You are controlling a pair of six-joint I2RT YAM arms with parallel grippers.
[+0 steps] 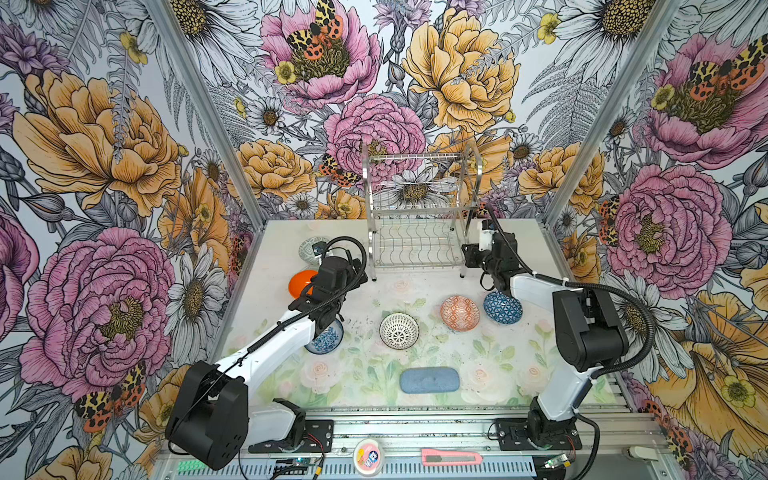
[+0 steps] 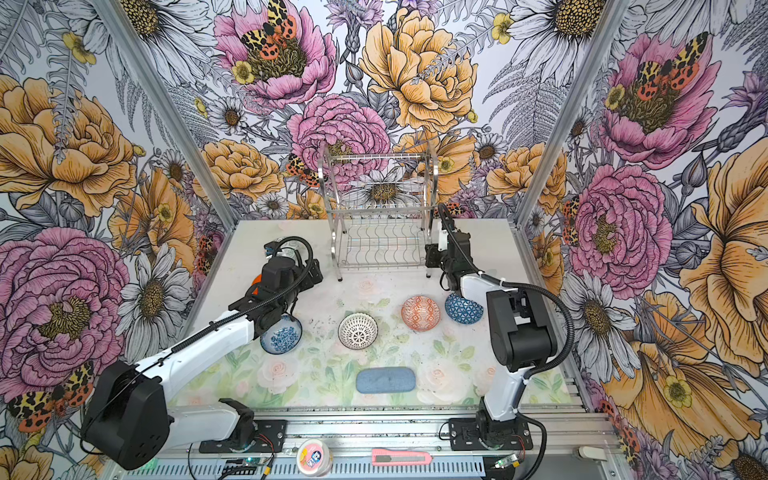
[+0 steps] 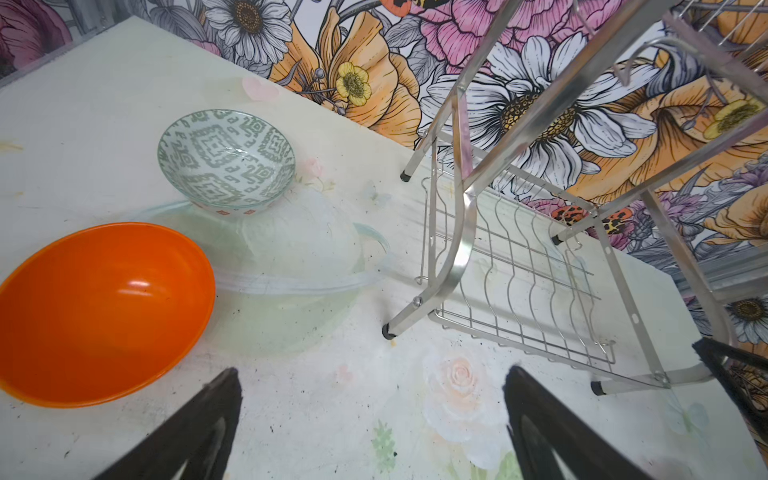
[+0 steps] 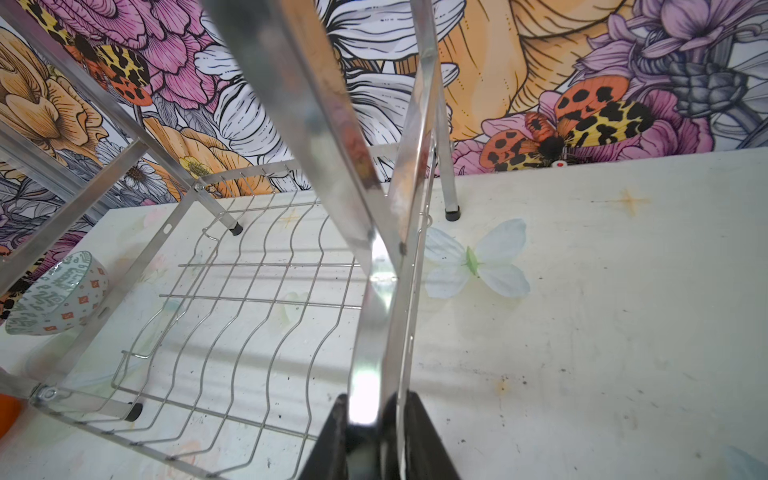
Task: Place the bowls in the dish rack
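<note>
Nearest, the black-and-white lattice bowl (image 1: 399, 330) is seen unloaded. Farther left, the left gripper (image 3: 372, 376) is held with fingers (image 3: 208, 415) spread near the plain orange bowl (image 3: 104, 311), seemingly for pickup. Farthest, the right frame of the empty dish rack (image 4: 316, 124) is pinched by the right gripper (image 4: 376, 399), probably for steadying.

top views: high, looking down, whole table (image 1: 415, 291) | wrist views: low, close, both facing dish rack (image 3: 467, 208)

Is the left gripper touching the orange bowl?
Apart. The left wrist view shows bare table between the open left gripper and the orange bowl.
</note>
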